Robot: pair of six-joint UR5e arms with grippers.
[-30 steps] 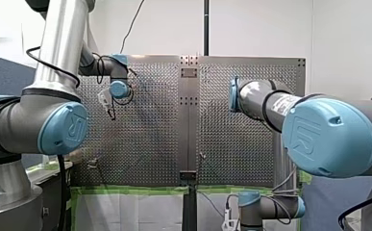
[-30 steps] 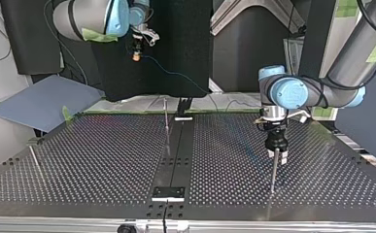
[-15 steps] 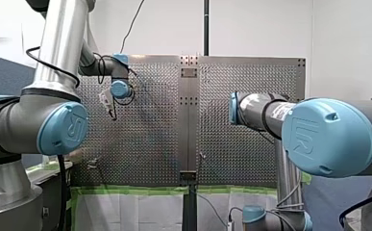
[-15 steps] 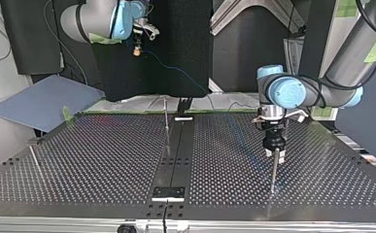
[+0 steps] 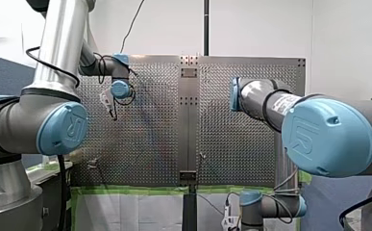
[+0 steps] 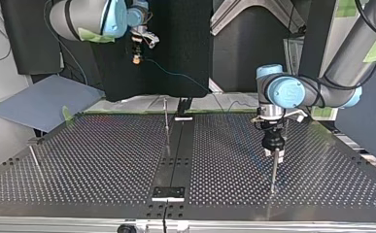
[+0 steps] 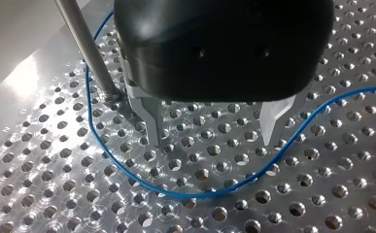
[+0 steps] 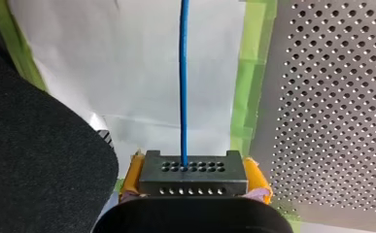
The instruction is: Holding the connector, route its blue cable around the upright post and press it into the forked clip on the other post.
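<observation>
– At my right gripper (image 8: 194,178), what is the grip condition?
– Closed on the connector (image 8: 193,167); the yellow pads (image 8: 131,175) clamp its two sides; the blue cable (image 8: 183,73) leaves its top face in a straight line, away past the edge of the perforated table (image 8: 331,97); the top view shows this gripper high up, beyond the table's far edge.
– And my left gripper (image 7: 212,131)?
– Fingers spread, nothing between them; it hangs just above the table beside the upright post (image 7: 81,46); the cable lies slack on the table, passing the post's base on the side away from the fingers, then curving ahead of them.
– Task status?
– Judged early; connector held; a loop lies at the post but is not drawn tight; tightening the route and pressing the cable into the forked clip are outstanding; the clip itself cannot be made out.
</observation>
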